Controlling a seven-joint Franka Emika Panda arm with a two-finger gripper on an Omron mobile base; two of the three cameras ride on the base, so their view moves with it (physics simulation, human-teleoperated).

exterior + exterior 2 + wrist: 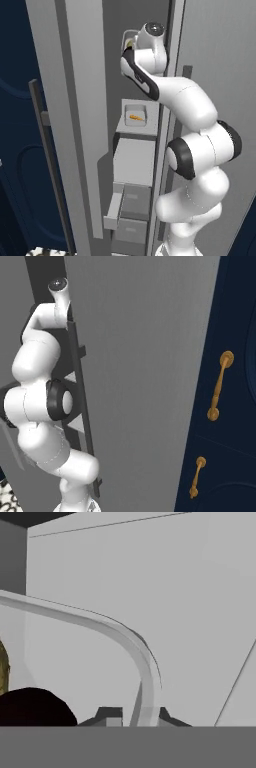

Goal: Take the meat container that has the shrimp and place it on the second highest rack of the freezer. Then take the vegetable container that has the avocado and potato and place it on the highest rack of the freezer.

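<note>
Gripper (134, 717) clamped on rim of vegetable tray (142, 662), high inside freezer (75, 75); avocado (32, 707) and potato (3, 672) in it. Shrimp tray (135, 112) sits on the shelf below.

You are looking past the white arm (37, 406), which climbs the left side in stacked pale segments with dark joints, its topmost link reaching up into a dark gap at the upper left. Just beside it runs the long vertical bar handle (80, 396) of the freezer door (145, 381), whose flat grey face takes up the middle. To your right stands a navy blue cabinet (235, 316) carrying two brass handles, one upper (220, 386) and one lower (197, 476).
</note>
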